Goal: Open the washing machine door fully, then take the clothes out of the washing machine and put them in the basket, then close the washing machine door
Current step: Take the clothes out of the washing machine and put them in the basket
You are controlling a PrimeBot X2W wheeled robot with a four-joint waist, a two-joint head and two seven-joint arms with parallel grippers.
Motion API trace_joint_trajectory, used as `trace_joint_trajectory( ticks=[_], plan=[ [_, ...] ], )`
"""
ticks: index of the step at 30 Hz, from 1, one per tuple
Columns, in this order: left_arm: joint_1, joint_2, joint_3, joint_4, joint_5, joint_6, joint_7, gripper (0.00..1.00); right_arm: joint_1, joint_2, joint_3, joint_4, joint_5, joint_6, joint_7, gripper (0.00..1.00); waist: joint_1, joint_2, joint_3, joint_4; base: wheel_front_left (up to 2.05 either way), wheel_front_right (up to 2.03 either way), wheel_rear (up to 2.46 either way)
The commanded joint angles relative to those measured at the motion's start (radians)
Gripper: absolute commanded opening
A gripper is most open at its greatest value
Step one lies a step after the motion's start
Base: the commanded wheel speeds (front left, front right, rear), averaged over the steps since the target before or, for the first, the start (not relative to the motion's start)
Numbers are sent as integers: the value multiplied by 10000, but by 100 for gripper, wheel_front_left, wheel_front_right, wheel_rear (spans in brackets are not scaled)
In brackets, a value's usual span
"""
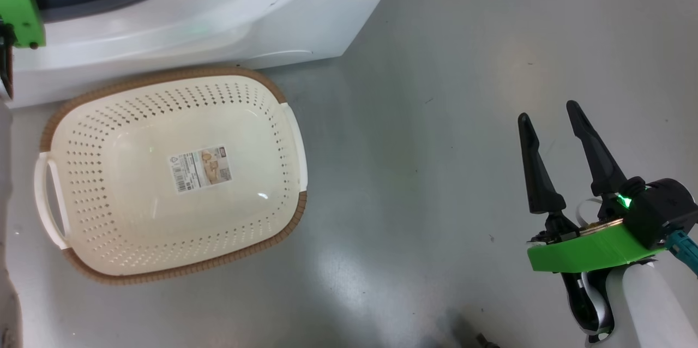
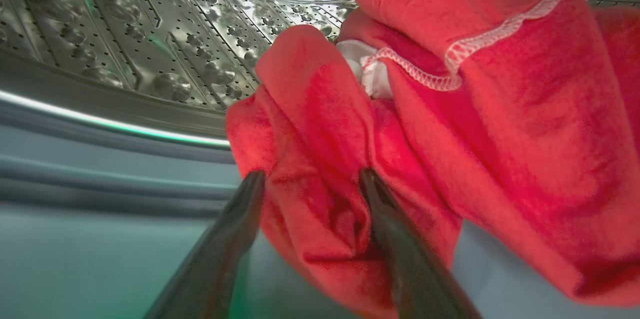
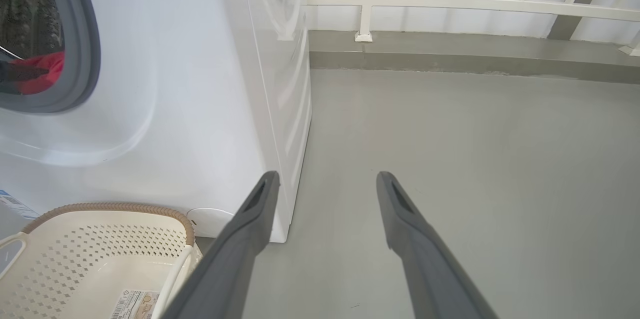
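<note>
Where the machine's round mouth opens, we list what lies in sight.

1. The clothes (image 2: pixel 500 134): bright red fabric with a white stitched edge, heaped inside the washing machine (image 1: pixel 191 21) at the near edge of its perforated steel drum (image 2: pixel 150 34), beside the grey rubber ring (image 3: pixel 87 24).
2. The left gripper (image 2: pixel 312 179): set inside that mouth, jaws released and spread wide. A fold of the red cloth lies between its two dark fingers, and we cannot tell whether either finger presses it.
3. The basket (image 1: pixel 163 78): cream with a brown rim, on the floor (image 1: pixel 436 184) just in front of the machine, to the left. A label sticker (image 1: pixel 200 168) is on its bottom.
4. The right gripper (image 1: pixel 548 112): well apart to the right, over the floor, jaws released and grasping nothing.
5. A white railing (image 3: pixel 450 3): along the far wall.
</note>
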Motion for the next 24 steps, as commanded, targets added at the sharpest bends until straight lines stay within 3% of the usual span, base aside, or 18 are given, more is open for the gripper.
trace_joint_trajectory(
  ticks=[1, 2, 4, 13, 24],
  plan=[
    [-128, 527, 48, -111, 92, 69, 55, 100, -3, -104, 229, -189, 85, 62, -65, 100, 0, -1, 15, -11, 0, 0, 0],
    [-138, 528, 25, -92, 87, 60, 57, 85, -4, -104, 227, -193, 92, 62, -65, 100, 0, -1, 26, -15, 0, 0, 0],
    [-168, 527, -8, -64, 64, 46, 41, 0, -4, -104, 219, -204, 95, 62, -65, 100, 0, -1, 52, -15, 0, 0, 0],
    [-130, 371, 85, -108, -358, -355, -505, 0, -66, -104, 140, -171, 64, 62, -65, 100, 0, -1, 97, 84, 0, 0, 0],
    [163, 406, 314, -786, -872, -601, -2531, 0, -124, -104, 28, -84, 1, 62, -65, 100, 0, -1, 14, 347, 0, 0, 0]
  ],
)
